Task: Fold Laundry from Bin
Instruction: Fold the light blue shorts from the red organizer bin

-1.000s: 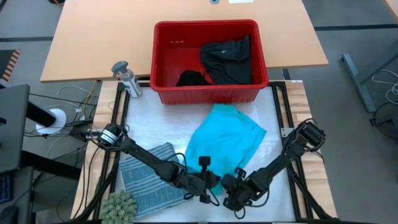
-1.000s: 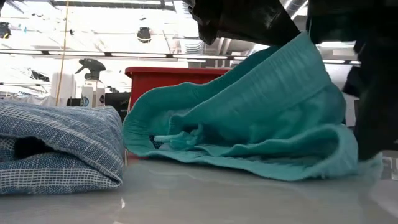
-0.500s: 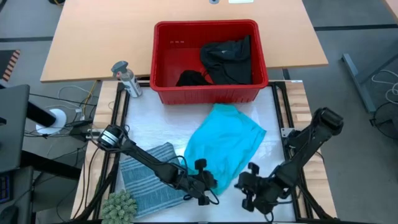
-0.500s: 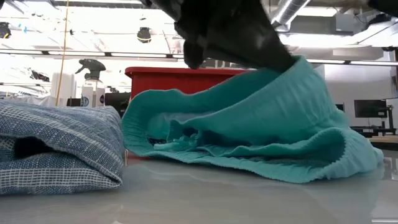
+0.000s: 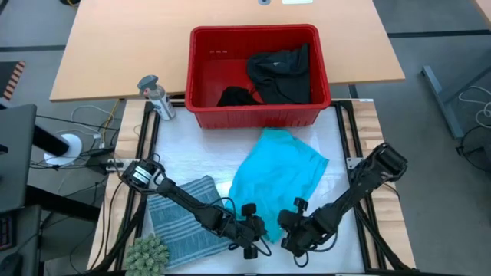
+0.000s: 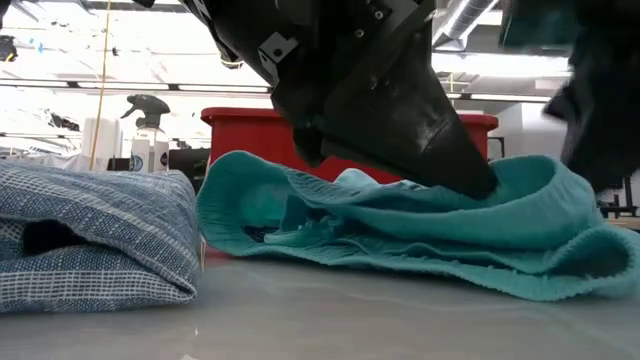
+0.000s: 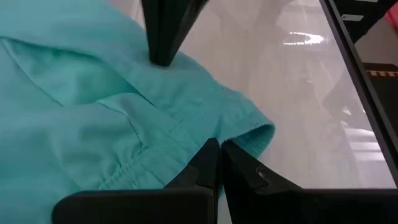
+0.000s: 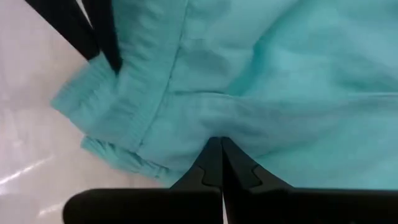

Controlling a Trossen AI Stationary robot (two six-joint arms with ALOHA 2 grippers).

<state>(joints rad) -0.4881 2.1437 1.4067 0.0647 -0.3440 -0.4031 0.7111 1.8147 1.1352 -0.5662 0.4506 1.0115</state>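
Observation:
The turquoise garment lies spread on the white table top in front of the red bin, which holds black garments. The striped garment lies folded at the near left. Both grippers are at the turquoise garment's near end. My left gripper is shut on its banded edge. My right gripper, a little to the right, is shut on the cloth beside it. In the low view the left gripper slants down into the rumpled cloth. My left gripper pinches the turquoise garment's ribbed band at its near edge between its two shut fingers, coming slanting down from the near left. The cloth lies slack on the table around the fingers. My right gripper pinches a fold of the same garment just behind the band, from the near right. Creases run out from the fingertips, and the cloth rests on the table.
A grey spray bottle stands left of the bin. A green spiky ball sits at the near left corner by the striped garment. Black rails frame the white work surface.
The turquoise garment's near end, held high a second ago, has come down and now lies low and rumpled on the table. My left gripper has gone down with it. My right gripper went off toward the table's right edge, then came back to the cloth.

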